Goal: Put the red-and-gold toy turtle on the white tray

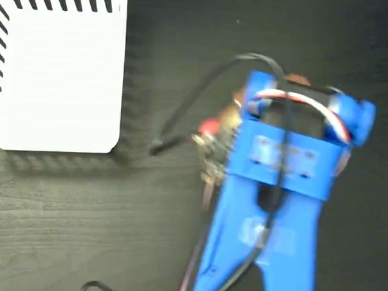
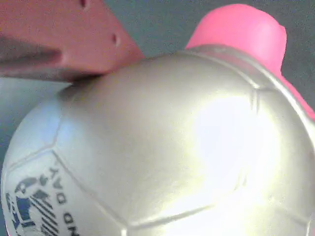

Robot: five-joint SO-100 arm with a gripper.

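The red-and-gold toy turtle (image 2: 172, 147) fills the wrist view; its shiny gold shell carries a dark printed logo at the lower left, and its pink-red head is at the top right. One red finger (image 2: 64, 44) of my gripper presses on the shell's upper left, while the other finger is hidden. In the fixed view only a red and gold bit of the turtle (image 1: 211, 127) peeks out at the left side of the blue arm, where the gripper (image 1: 223, 134) sits over it. The white tray (image 1: 55, 75) with black edge stripes lies at the top left, apart from the turtle.
The blue arm (image 1: 276, 188) runs from the bottom edge up to the middle right of the dark wood-grain table (image 1: 81, 231). A black cable (image 1: 189, 106) loops from the arm toward the tray's lower right corner.
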